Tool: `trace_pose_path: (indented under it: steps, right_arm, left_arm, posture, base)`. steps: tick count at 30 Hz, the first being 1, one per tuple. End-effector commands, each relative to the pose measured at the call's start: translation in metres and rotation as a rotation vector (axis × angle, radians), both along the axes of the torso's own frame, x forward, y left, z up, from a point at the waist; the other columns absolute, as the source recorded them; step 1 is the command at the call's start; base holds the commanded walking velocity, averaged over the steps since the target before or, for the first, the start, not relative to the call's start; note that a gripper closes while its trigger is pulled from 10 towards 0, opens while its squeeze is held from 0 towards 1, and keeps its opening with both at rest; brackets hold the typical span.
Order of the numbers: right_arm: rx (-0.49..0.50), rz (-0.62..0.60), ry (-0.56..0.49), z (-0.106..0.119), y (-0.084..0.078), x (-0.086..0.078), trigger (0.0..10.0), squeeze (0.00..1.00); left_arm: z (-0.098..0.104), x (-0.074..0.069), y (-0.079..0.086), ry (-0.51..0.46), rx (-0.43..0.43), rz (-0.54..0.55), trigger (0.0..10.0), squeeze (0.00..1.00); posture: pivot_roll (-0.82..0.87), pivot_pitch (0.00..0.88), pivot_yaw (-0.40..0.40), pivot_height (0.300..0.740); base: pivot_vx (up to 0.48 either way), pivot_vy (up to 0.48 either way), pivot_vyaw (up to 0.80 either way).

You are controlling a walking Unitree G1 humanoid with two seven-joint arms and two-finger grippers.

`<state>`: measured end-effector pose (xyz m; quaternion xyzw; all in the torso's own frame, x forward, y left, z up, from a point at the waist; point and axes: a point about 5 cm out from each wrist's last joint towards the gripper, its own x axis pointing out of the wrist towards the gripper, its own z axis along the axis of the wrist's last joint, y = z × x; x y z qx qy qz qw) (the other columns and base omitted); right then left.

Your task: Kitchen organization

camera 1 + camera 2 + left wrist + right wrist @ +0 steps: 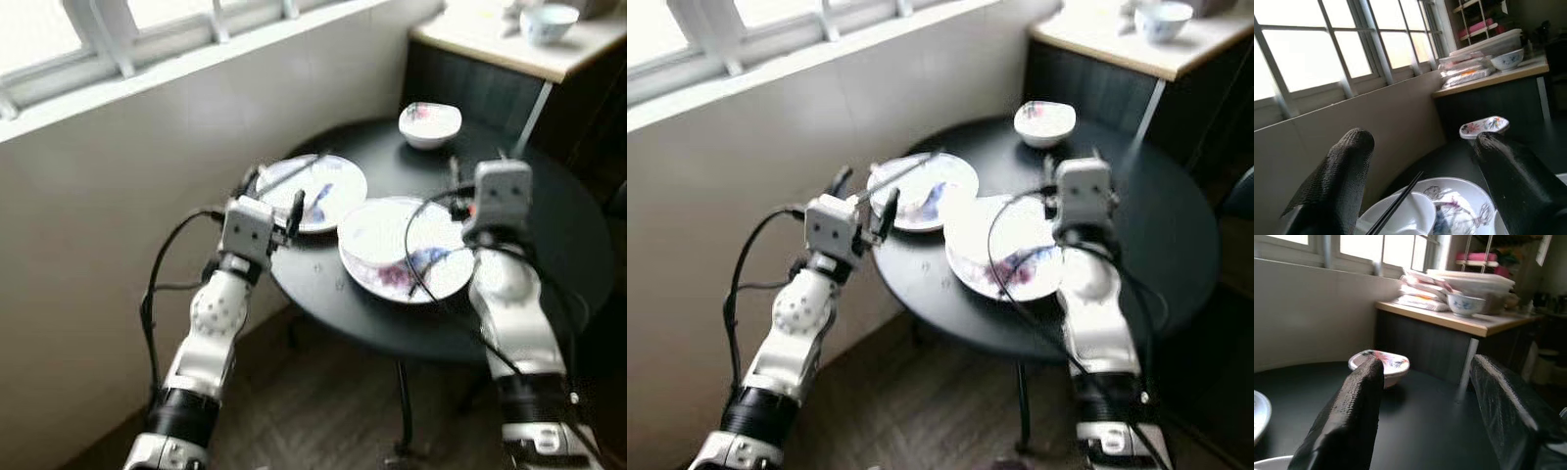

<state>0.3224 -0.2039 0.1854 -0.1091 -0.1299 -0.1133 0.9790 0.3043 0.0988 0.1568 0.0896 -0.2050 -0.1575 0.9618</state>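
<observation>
Nearest, at the bottom of the frame, both silver arms reach up toward the round black worktop (549, 225). The left tool (279, 201) sits at the worktop's left edge, fingers (1342, 181) spread wide and holding nothing, aimed at the small plate (328, 196) just ahead. The right tool (1425, 416), centre-right, hovers beside the right rim of the big plate (392, 245); its fingers are likewise wide apart and empty.

The big plate, white with a purple and blue pattern, lies at the centre of the frame. The small plate touches or slightly overlaps its upper-left rim. A white bowl (1405, 215) rests on the small plate with black chopsticks (289, 173) laid across it, probably left as used after a meal. That would make these the dishes to clear.

Further back, upper centre, a small patterned dish (429, 122) stands alone on the worktop, well apart from the plates.

Farthest, in the upper right corner, a wooden counter (549, 64) carries a blue-patterned bowl (547, 22) and stacked packets (1464, 73), a likely place for gathered crockery. A window (59, 39) runs along the upper left.
</observation>
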Motion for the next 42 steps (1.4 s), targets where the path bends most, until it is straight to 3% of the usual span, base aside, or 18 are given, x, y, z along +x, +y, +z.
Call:
trace_pose_path:
  steps: [1, 8, 11, 12, 13, 14, 19, 25, 42]
  right_arm:
    - [0.034, 0.015, 0.012, -0.002, 0.005, 0.002, 10.0, 0.00]
    - [0.208, 0.061, 0.133, -0.021, 0.004, 0.005, 10.0, 0.00]
    - [0.237, 0.088, 0.164, -0.026, 0.006, 0.006, 10.0, 0.00]
    - [0.311, 0.127, 0.216, -0.035, 0.011, 0.007, 10.0, 0.00]
    - [0.311, 0.127, 0.216, -0.035, 0.011, 0.007, 10.0, 0.00]
    - [0.391, 0.114, 0.249, -0.043, 0.010, 0.006, 10.0, 0.00]
    - [0.472, 0.050, 0.283, -0.049, 0.001, 0.007, 10.0, 0.00]
    - [0.543, 0.088, 0.383, -0.062, 0.007, 0.006, 10.0, 0.00]
    - [0.681, 0.174, 0.522, -0.078, 0.022, 0.004, 10.0, 0.00]
  left_arm:
    - [-0.001, 0.000, 0.007, -0.002, 0.013, 0.018, 10.0, 0.00]
    - [-0.002, 0.000, 0.007, 0.002, 0.020, 0.019, 10.0, 0.00]
    - [-0.002, 0.001, 0.007, 0.002, 0.020, 0.019, 10.0, 0.00]
    - [-0.002, 0.001, 0.006, 0.003, 0.023, 0.019, 10.0, 0.00]
    - [-0.002, 0.001, 0.006, 0.003, 0.023, 0.019, 10.0, 0.00]
    - [-0.003, 0.001, 0.006, 0.005, 0.026, 0.019, 10.0, 0.00]
    - [-0.003, 0.000, 0.008, 0.007, 0.030, 0.023, 10.0, 0.00]
    - [-0.004, 0.000, 0.008, 0.010, 0.037, 0.027, 10.0, 0.00]
    - [-0.006, 0.001, 0.007, 0.019, 0.043, 0.026, 10.0, 0.00]
  posture:
    - [-0.18, 0.000, 0.045, 0.740]
    - [-0.18, 0.000, 0.047, 0.740]
    - [-0.18, 0.000, 0.047, 0.740]
    - [-0.18, 0.000, 0.047, 0.740]
    - [-0.18, 0.000, 0.047, 0.740]
    - [-0.18, 0.000, 0.048, 0.740]
    - [-0.18, 0.000, 0.045, 0.740]
    - [-0.18, 0.000, 0.044, 0.740]
    - [-0.18, 0.000, 0.043, 0.740]
  base:
    - [0.000, 0.000, 0.00]
    - [0.000, 0.000, 0.00]
    - [0.000, 0.000, 0.00]
    - [0.000, 0.000, 0.00]
    - [0.000, 0.000, 0.00]
    - [0.000, 0.000, 0.00]
    - [0.000, 0.000, 0.00]
    - [0.000, 0.000, 0.00]
    - [0.000, 0.000, 0.00]
